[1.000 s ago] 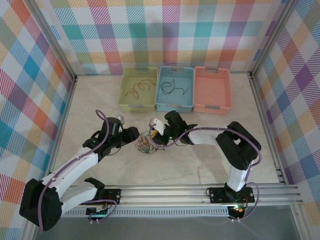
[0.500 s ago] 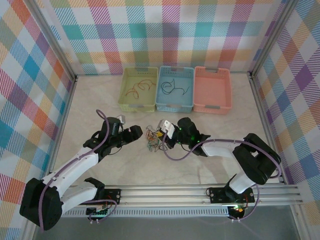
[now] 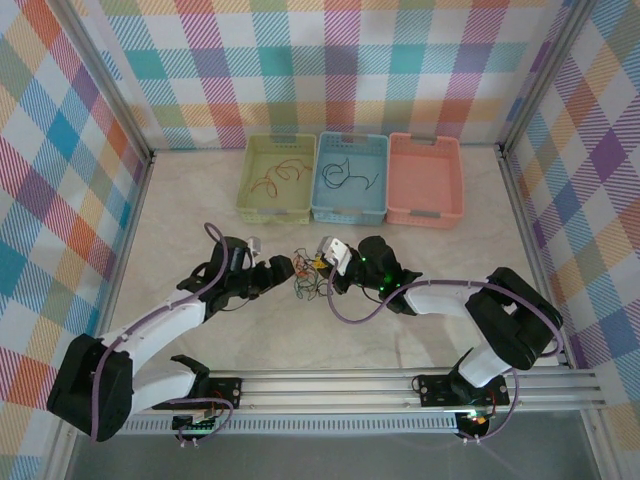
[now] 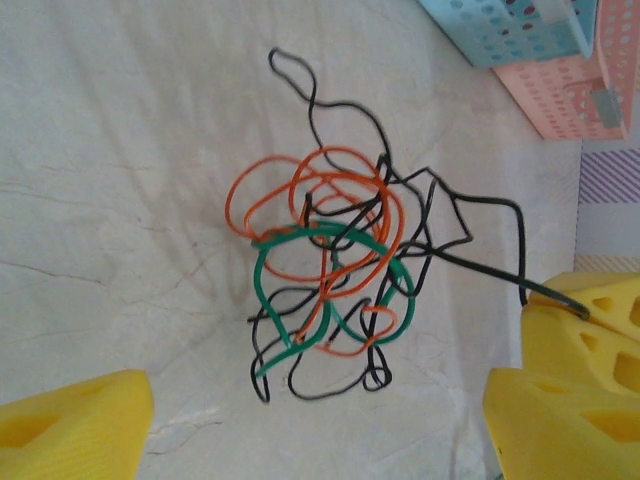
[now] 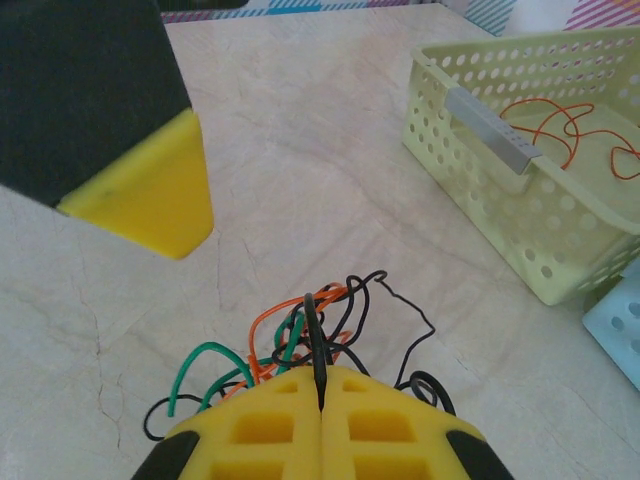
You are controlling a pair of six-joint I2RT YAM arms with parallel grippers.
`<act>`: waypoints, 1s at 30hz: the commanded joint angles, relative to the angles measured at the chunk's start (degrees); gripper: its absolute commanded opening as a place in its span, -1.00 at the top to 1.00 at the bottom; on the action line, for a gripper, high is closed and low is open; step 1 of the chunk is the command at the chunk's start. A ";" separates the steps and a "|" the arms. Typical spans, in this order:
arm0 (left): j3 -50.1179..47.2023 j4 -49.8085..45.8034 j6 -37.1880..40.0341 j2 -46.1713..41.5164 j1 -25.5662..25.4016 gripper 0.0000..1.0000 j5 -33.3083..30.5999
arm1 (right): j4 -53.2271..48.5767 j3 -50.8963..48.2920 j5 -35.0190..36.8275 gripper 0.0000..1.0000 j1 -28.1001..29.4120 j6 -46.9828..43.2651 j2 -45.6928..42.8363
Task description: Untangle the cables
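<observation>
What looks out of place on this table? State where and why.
A knot of orange, green and black cables lies loose on the table, unlike those sorted in the yellow-green basket and blue basket. The right gripper pinches one black strand.

The cables (image 4: 330, 290) are mostly one loose knot of orange, green and black wire on the pale table (image 4: 120, 200), with one black strand (image 5: 316, 345) pinched in the right gripper (image 5: 320, 380). Some orange wires (image 3: 272, 178) sit in the yellow-green basket (image 3: 245, 190), and black wires (image 3: 340, 172) in the blue basket (image 3: 382, 180).
</observation>
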 commanded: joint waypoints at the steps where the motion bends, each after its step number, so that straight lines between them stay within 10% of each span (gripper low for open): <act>1: -0.53 2.66 -1.37 0.66 -0.56 -0.67 4.07 | 3.30 -0.31 0.30 1.00 0.01 0.19 -1.83; 30: 7.99 3.30 1.68 16.93 -6.62 0.16 0.44 | 2.89 -0.26 -0.42 1.00 -0.48 1.16 -2.00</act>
